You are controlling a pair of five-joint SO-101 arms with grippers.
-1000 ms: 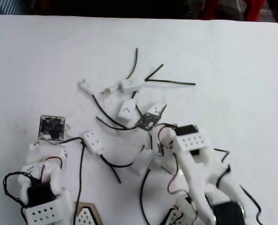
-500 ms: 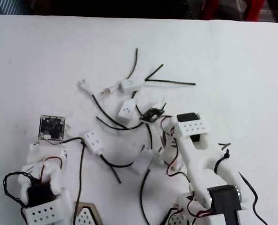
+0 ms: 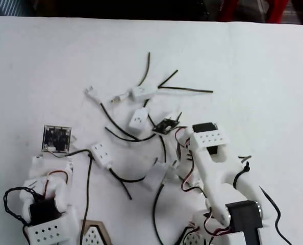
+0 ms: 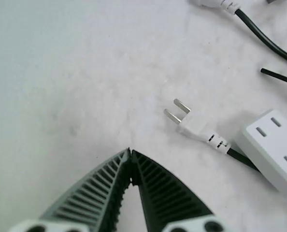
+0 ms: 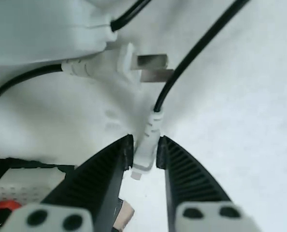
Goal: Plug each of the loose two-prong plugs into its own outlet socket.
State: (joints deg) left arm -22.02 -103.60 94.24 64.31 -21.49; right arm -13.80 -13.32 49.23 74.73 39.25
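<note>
My right gripper (image 5: 144, 151) is shut on a white plug (image 5: 146, 145) whose black cord runs away from the fingers. Just beyond it lies a second two-prong plug (image 5: 129, 65) with bare prongs, beside a white outlet socket (image 5: 47, 29). In the high view the right gripper (image 3: 167, 125) is in the tangle at mid-table. My left gripper (image 4: 130, 153) is shut with nothing in it, a short way from a loose two-prong plug (image 4: 192, 124) and an outlet socket (image 4: 274, 150). In the high view the left gripper (image 3: 56, 139) is at the near left.
Several white outlet sockets (image 3: 138, 119) and black cords (image 3: 184, 89) lie scattered across the middle of the white table (image 3: 253, 66). Another socket (image 3: 101, 153) lies by the left arm. A loose plug (image 3: 93, 92) lies at the far left of the tangle.
The right arm has lifted and its gripper has shifted slightly farther up the table, mostly in the first half second. The left arm has kept still.
</note>
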